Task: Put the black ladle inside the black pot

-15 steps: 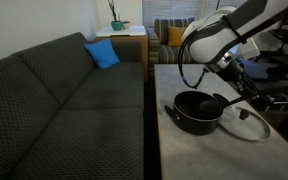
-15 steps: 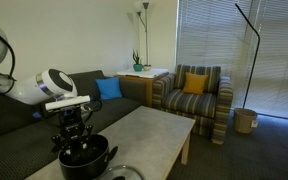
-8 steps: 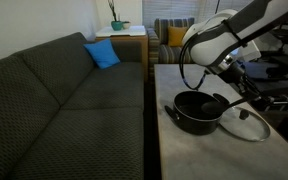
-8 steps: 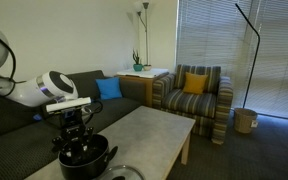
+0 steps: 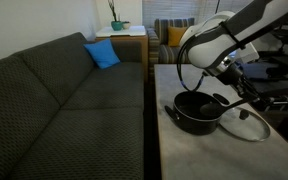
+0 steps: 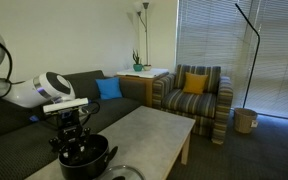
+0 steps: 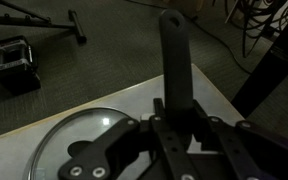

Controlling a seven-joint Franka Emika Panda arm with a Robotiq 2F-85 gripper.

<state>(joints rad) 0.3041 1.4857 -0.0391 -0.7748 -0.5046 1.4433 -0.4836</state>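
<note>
Exterior view: a wide shallow black pot [image 5: 195,113] sits on the pale stone-look table [image 5: 189,152], with a round glass lid with metal rim [image 5: 247,124] just to its right. The gripper [image 5: 225,82] hangs well above the table, to the right of the pot. The ladle shows here, its dark head over the pot and its handle running up to the gripper. A dark grey fabric sofa [image 5: 64,100] is on the left, with a blue cushion [image 5: 101,54] at its far end.

Exterior view: the gripper [image 6: 74,147] is up beside the pot [image 6: 97,164]. I can't tell whether anything touches the inside. A striped armchair [image 6: 189,97] stands far right, in front of slatted window blinds [image 6: 224,45].

Wrist view: the fingers [image 7: 156,127] are pressed onto the long thin handle of the matte black plastic ladle [image 7: 175,60], pinching it from both sides. The handle runs away from the gripper [image 7: 181,118] over the table edge, and the bowl is hidden. The glass lid [image 7: 69,132] is on the left. A black box [image 7: 14,60] sits on the floor, far left.
</note>
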